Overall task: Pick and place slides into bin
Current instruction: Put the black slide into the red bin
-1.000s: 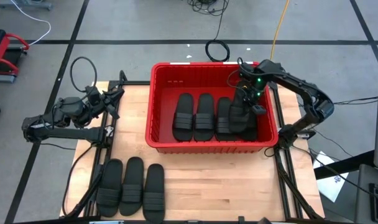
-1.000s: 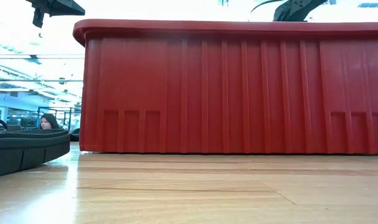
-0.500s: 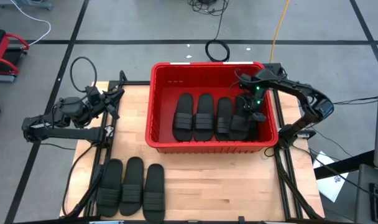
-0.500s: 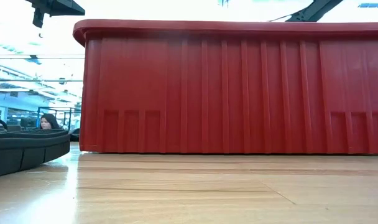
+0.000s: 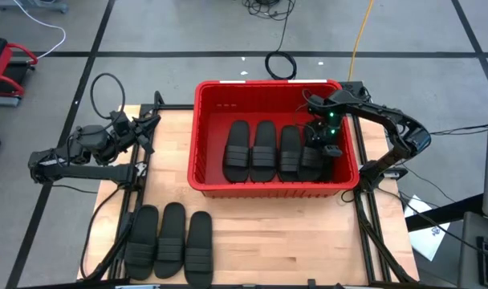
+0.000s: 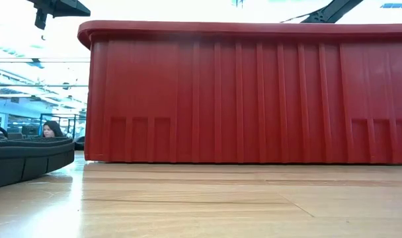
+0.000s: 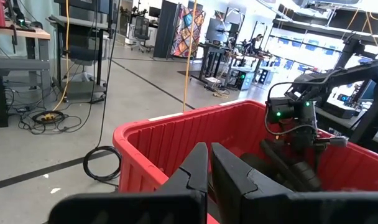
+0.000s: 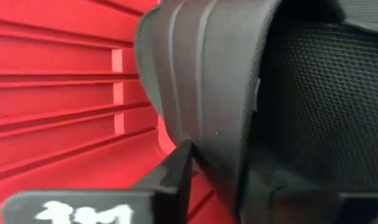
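The right gripper (image 5: 326,149), jaws opening at the ribbed strap of a slide (image 8: 207,87), hangs inside the bin (image 5: 268,87); the matte rubber looks light, bendy and best pinched there.

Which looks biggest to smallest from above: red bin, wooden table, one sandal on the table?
1. wooden table
2. red bin
3. sandal, smallest; the three on the table look alike.

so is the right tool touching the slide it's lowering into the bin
Touching: the right wrist view shows the right tool's finger pressed against the slide.
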Controlling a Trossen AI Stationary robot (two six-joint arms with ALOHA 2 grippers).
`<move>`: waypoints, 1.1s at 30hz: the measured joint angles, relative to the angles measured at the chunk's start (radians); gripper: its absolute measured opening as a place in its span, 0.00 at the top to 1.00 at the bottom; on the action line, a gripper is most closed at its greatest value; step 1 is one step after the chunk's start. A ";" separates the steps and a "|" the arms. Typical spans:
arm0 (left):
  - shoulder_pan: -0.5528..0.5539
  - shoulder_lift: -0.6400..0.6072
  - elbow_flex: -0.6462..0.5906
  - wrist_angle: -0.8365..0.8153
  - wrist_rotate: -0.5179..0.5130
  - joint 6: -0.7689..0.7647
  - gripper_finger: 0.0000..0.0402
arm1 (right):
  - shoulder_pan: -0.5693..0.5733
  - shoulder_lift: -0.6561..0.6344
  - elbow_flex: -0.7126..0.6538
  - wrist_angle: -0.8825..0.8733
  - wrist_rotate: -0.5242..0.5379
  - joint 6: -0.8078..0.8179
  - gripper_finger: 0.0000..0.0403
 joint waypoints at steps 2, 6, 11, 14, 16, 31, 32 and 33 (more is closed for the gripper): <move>0.000 0.000 0.000 0.000 0.000 0.000 0.96 | 0.000 0.000 0.020 -0.002 0.002 0.024 0.72; 0.000 0.000 0.000 0.000 0.000 0.001 0.96 | 0.001 0.000 0.061 -0.021 0.003 0.030 0.64; 0.000 0.000 0.000 0.000 0.000 0.021 0.96 | 0.001 0.000 0.097 -0.029 0.004 0.041 0.60; 0.000 0.000 0.000 0.000 0.000 0.021 0.96 | 0.002 0.000 0.113 -0.030 0.029 0.076 0.59; 0.000 0.000 0.000 0.000 0.000 0.022 0.96 | 0.002 0.000 0.126 -0.032 0.044 0.120 0.59; 0.000 0.051 0.008 0.127 0.138 0.130 0.96 | 0.027 -0.230 0.272 0.289 -0.105 0.454 0.77; 0.000 0.075 0.019 0.143 0.154 0.145 0.96 | 0.032 -0.268 0.272 0.339 -0.135 0.484 0.81; 0.000 0.105 0.038 0.146 0.164 0.159 0.96 | 0.034 -0.303 0.273 0.386 -0.169 0.517 0.86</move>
